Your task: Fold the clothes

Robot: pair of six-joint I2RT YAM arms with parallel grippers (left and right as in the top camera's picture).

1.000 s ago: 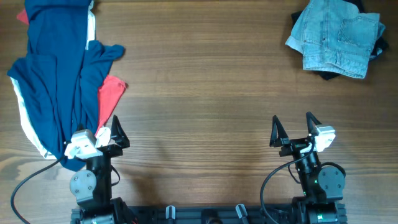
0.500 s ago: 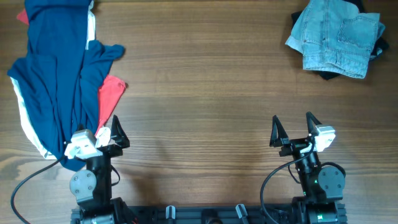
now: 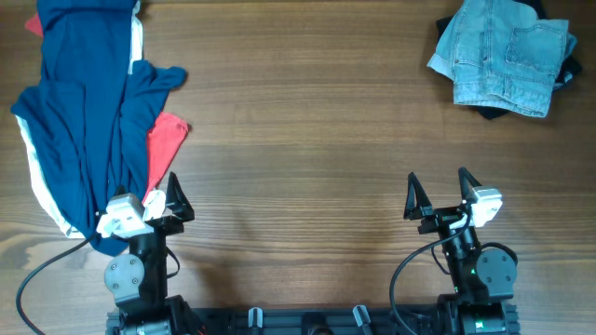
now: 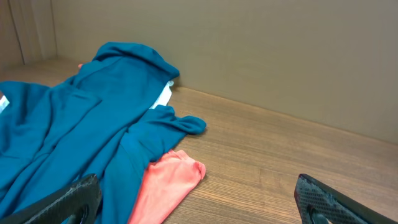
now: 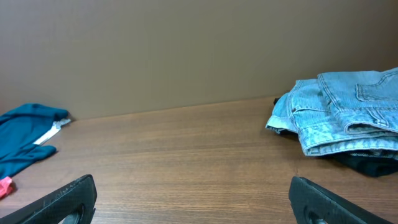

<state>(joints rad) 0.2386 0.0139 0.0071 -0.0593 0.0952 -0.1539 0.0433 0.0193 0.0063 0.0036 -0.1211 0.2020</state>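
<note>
Folded pale blue denim shorts [image 3: 505, 54] lie at the table's far right corner on top of a black garment [image 3: 491, 113]; both show in the right wrist view, the shorts [image 5: 345, 109] over the black cloth [image 5: 367, 163]. A navy garment [image 3: 84, 112] with a red part [image 3: 164, 140] and white trim is spread at the far left, also in the left wrist view [image 4: 68, 130]. My left gripper [image 3: 149, 197] is open and empty at the garment's near edge. My right gripper [image 3: 438, 193] is open and empty over bare wood, far from the shorts.
The wooden table [image 3: 307, 140] runs between the two piles. A plain wall [image 5: 186, 50] backs the table's far edge. Both arm bases stand at the near edge, with cables beside them.
</note>
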